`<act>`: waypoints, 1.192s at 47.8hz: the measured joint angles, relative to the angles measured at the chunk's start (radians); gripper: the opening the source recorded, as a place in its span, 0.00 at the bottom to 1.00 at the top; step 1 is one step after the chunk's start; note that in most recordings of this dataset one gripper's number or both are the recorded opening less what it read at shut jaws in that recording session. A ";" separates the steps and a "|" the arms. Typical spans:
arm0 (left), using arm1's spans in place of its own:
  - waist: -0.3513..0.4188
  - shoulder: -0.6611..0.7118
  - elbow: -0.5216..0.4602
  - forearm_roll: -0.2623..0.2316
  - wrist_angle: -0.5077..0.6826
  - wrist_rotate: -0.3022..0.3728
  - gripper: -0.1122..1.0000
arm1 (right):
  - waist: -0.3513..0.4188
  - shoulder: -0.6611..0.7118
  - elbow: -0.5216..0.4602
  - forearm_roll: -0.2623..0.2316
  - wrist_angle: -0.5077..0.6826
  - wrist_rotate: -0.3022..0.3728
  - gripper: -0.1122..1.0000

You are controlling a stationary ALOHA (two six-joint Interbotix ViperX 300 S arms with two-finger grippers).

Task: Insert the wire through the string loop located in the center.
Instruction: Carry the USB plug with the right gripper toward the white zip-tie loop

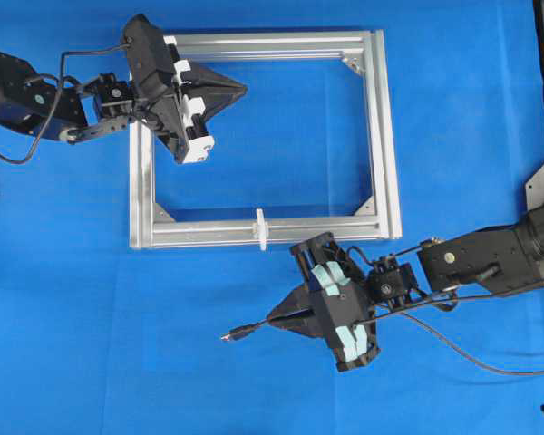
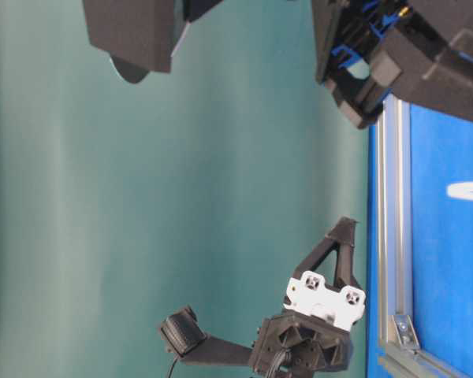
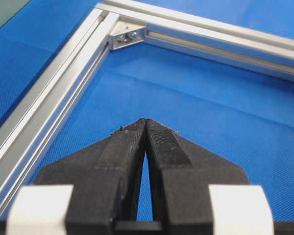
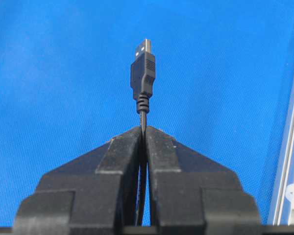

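The wire (image 1: 236, 334) is a thin black cable ending in a dark plug (image 4: 142, 73) with a metal tip. My right gripper (image 1: 270, 319) is shut on the cable just behind the plug, which sticks out past the fingertips (image 4: 157, 134) and points left, away from the frame. The white string loop (image 1: 261, 228) stands across the near bar of the silver frame (image 1: 208, 233), up and slightly left of the right gripper. My left gripper (image 1: 243, 89) is shut and empty, hovering inside the frame's upper left part (image 3: 146, 121).
The rest of the cable (image 1: 476, 361) trails off to the right under the right arm. A corner bracket (image 3: 128, 35) lies ahead of the left gripper. A frame bar (image 4: 288, 147) runs along the right edge of the right wrist view. Blue cloth (image 1: 118, 362) covers the table.
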 measured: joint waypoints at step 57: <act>0.000 0.002 0.002 0.000 0.000 0.000 0.10 | -0.002 -0.163 0.232 0.031 -0.060 0.003 0.08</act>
